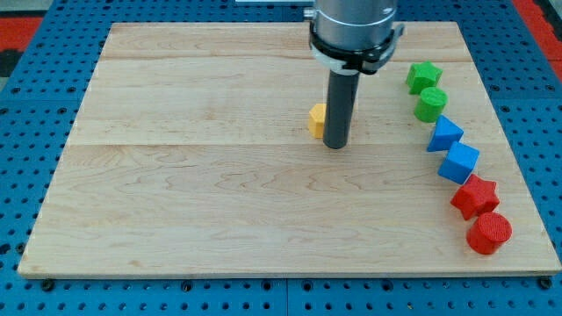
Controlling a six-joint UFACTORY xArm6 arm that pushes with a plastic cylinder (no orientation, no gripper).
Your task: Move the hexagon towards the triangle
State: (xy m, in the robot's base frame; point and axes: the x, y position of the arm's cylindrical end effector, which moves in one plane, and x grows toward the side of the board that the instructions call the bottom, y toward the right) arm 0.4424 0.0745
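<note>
A yellow block (315, 120), apparently a hexagon, lies near the board's middle, slightly above centre. The rod hides its right part. My tip (335, 145) rests on the board against the yellow block's right side, slightly below it. A blue triangle (444, 134) lies near the board's right edge, well to the right of my tip, at about the same height in the view as the yellow block.
Along the right edge, from top to bottom, lie a green star (423, 76), a green round block (430, 104), the blue triangle, a blue cube (458, 163), a red star (475, 197) and a red cylinder (489, 233). The wooden board (193, 193) lies on a blue perforated table.
</note>
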